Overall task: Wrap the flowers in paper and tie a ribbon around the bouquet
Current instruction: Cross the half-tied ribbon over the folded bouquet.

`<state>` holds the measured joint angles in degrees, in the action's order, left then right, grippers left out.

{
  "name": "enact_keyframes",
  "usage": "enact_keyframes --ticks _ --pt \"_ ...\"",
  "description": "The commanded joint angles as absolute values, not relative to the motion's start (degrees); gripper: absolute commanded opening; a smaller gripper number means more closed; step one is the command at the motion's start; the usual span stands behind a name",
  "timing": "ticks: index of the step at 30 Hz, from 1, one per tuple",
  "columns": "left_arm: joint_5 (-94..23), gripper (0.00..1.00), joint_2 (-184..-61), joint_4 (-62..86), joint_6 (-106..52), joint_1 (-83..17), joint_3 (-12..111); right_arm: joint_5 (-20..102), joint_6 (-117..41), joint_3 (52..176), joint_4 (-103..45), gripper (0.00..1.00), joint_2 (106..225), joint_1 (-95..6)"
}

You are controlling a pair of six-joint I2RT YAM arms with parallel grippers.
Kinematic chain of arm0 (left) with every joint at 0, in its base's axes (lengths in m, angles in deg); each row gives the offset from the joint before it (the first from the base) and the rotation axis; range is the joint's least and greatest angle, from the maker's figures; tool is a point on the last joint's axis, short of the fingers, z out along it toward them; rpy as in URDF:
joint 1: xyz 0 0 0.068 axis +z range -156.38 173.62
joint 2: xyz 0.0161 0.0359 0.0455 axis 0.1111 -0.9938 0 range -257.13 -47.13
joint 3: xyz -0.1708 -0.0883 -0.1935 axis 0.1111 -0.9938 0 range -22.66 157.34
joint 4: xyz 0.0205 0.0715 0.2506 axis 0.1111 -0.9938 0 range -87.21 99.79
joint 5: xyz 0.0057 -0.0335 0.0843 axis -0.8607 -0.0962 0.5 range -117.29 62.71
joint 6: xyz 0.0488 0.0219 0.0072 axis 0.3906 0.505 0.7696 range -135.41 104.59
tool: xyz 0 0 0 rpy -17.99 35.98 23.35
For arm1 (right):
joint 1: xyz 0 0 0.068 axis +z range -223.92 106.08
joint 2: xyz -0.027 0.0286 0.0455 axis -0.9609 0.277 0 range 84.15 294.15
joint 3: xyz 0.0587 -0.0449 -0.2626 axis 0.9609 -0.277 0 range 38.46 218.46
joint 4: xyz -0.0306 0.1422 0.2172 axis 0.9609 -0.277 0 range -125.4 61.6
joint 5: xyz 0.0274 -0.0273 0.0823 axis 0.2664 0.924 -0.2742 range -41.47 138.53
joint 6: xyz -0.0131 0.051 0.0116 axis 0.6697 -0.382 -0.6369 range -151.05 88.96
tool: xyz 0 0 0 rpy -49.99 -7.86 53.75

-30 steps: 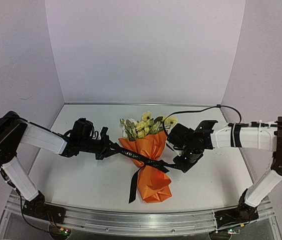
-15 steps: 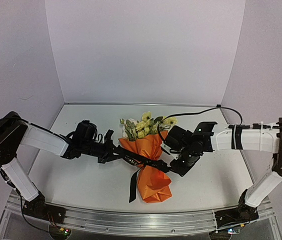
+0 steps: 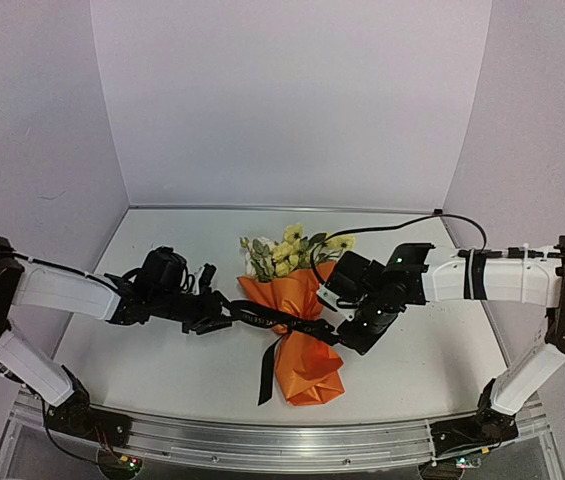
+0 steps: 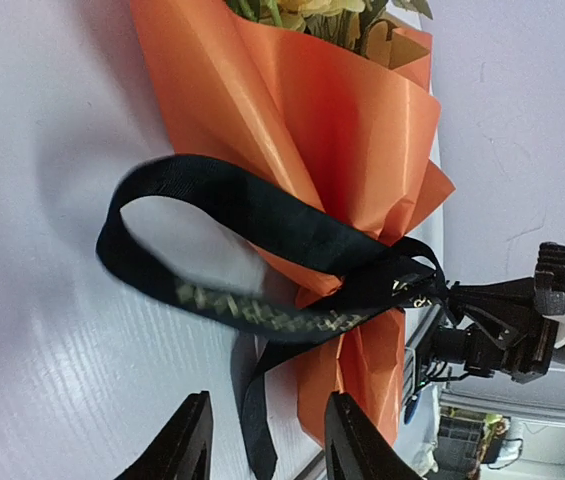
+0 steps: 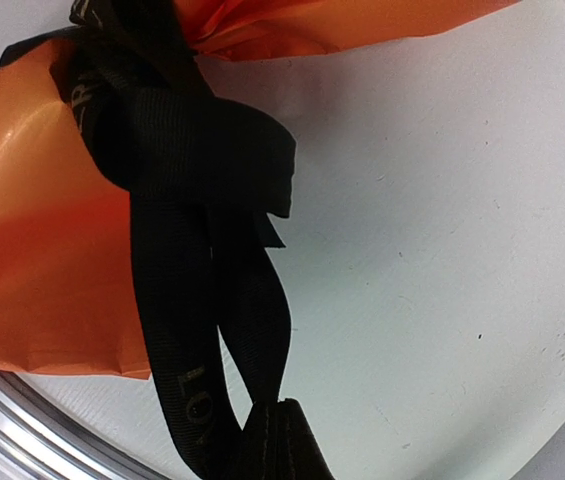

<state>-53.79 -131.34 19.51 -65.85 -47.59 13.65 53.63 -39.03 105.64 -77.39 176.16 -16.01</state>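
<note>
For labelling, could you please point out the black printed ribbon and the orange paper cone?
black printed ribbon [image 4: 242,205]: left wrist view, loop's upper band
orange paper cone [image 3: 310,372]: top external view, lower end

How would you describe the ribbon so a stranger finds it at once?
On the white table lies an orange paper cone with yellow flowers at its far end. The ribbon crosses the cone's narrow waist, one tail trailing toward the near edge. Unlike the round black cable nearby, it is flat with pale lettering.
</note>
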Motion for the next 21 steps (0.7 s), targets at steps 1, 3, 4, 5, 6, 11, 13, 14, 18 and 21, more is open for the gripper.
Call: enact_keyframes --ticks 1,3,4,5,6,11,13,14,18,21 --pt "-44.6 0.41 -121.6 8.6 -54.6 -47.9 14.7 54.2 -37.9 108.1 -78.1 0.0 176.4 -15.7" --pt "-41.4 0.41 -118.6 3.0 -47.9 -47.9 17.9 54.5 -37.5 108.1 -78.2 0.0 176.4 -15.7" --pt "-40.1 0.41 -118.0 1.8 -43.2 -47.9 19.3 54.6 -37.4 108.2 -78.2 0.0 176.4 -15.7" --pt "-39.1 0.42 -117.8 1.3 -39.6 -47.9 20.8 54.5 -37.3 108.2 -78.2 0.0 176.5 -15.7" --pt "-38.5 0.43 -118.4 1.6 -36.1 -47.9 22.2 54.4 -37.2 108.2 -78.1 0.0 176.5 -15.7" --pt "-40.0 0.35 -132.0 -0.8 -18.0 -47.9 35.1 53.8 -37.3 108.6 -77.8 0.0 177.3 -15.7" --pt "-40.9 0.34 -137.9 -2.7 -12.2 -47.8 39.6 53.7 -37.3 108.4 -77.3 0.0 177.3 -15.7" --pt "-42.2 0.33 -140.3 -3.8 -9.6 -47.8 41.5 53.6 -37.4 108.3 -76.9 0.0 177.2 -15.7" --pt "-48.5 0.33 -145.3 -5.6 -3.1 -48.0 44.7 53.4 -37.2 108.1 -76.2 0.0 177.0 -15.7" --pt "-50.9 0.35 -146.4 -5.8 1.9 -48.7 45.0 53.1 -37.1 107.8 -75.5 0.0 176.9 -15.7"
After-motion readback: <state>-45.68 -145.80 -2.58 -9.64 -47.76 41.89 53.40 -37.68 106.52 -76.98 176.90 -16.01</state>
